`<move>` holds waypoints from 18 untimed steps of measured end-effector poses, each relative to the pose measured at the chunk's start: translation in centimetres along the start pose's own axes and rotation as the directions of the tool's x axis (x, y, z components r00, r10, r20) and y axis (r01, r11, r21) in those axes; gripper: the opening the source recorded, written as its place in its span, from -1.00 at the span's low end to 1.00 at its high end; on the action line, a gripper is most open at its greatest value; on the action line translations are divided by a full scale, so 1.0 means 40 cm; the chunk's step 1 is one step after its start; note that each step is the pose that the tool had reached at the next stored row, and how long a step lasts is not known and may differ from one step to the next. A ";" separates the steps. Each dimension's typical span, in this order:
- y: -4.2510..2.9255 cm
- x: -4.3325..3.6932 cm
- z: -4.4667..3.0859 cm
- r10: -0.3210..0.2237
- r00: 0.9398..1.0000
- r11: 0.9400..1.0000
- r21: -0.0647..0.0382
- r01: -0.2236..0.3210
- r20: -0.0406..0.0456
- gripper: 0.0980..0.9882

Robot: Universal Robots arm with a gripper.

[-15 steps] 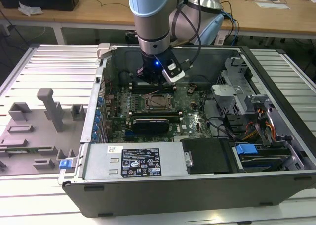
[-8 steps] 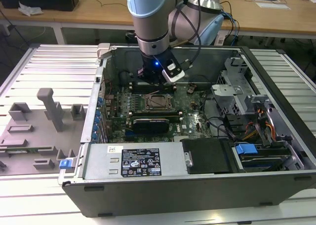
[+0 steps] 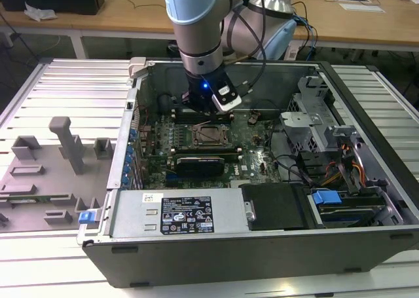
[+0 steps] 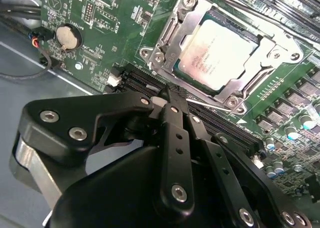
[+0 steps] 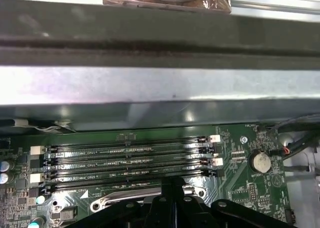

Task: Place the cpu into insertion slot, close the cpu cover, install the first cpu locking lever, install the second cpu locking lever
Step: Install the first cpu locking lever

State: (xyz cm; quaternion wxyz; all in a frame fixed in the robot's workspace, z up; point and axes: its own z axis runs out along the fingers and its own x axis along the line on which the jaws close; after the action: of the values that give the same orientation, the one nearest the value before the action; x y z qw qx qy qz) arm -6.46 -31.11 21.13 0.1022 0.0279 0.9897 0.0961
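The cpu, a flat square chip with pale silver-grey metal top (image 4: 219, 55), sits in the silver-rimmed square insertion slot (image 4: 146, 52), the thin silver metal cpu cover (image 4: 175, 37) flat around it. Nearest, the black jaws are pressed together, tips over long black memory slots (image 4: 134, 80) just beside the socket; green circuit board (image 4: 105, 12) lies beyond

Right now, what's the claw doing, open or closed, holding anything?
Claw: closed, tips near the cpu cover; any grip cannot be told.
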 end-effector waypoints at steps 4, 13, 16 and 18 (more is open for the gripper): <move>0.001 0.005 0.001 0.011 1.000 1.000 0.003 -0.011 0.003 -0.98; 0.023 0.009 0.008 0.034 0.999 0.999 0.010 -0.034 0.008 -0.98; 0.026 0.009 0.011 0.056 0.998 0.998 0.015 -0.056 0.012 -0.98; 0.028 0.010 0.014 0.075 0.997 0.997 0.018 -0.076 0.017 -0.98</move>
State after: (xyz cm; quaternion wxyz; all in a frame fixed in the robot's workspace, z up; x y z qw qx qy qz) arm -6.70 -29.88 20.71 0.1062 0.0669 0.9880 0.0903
